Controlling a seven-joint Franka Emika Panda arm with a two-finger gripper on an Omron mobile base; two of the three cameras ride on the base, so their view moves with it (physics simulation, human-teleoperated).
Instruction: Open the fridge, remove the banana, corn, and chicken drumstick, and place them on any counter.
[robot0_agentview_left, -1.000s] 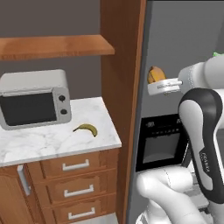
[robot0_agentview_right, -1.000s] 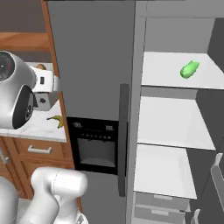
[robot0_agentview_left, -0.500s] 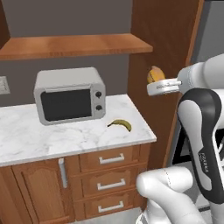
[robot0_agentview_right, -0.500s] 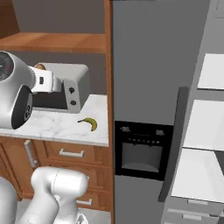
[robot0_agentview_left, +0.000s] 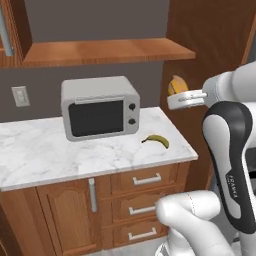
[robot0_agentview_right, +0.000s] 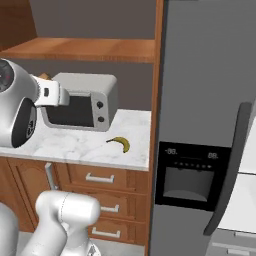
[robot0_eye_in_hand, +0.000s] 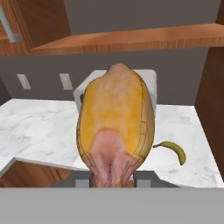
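The base has rolled left, so the gripper (robot0_eye_in_hand: 113, 181), clenched on the drumstick (robot0_eye_in_hand: 114, 127), now faces the counter (robot0_eye_in_hand: 39, 131) beside the banana (robot0_eye_in_hand: 173, 150), ready for set-down.

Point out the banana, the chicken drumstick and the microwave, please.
banana (robot0_agentview_left: 156, 140), left base view, middle of its curve.
chicken drumstick (robot0_eye_in_hand: 116, 120), hand view, broad orange-brown body.
microwave (robot0_agentview_left: 95, 117), left base view, dark door window.
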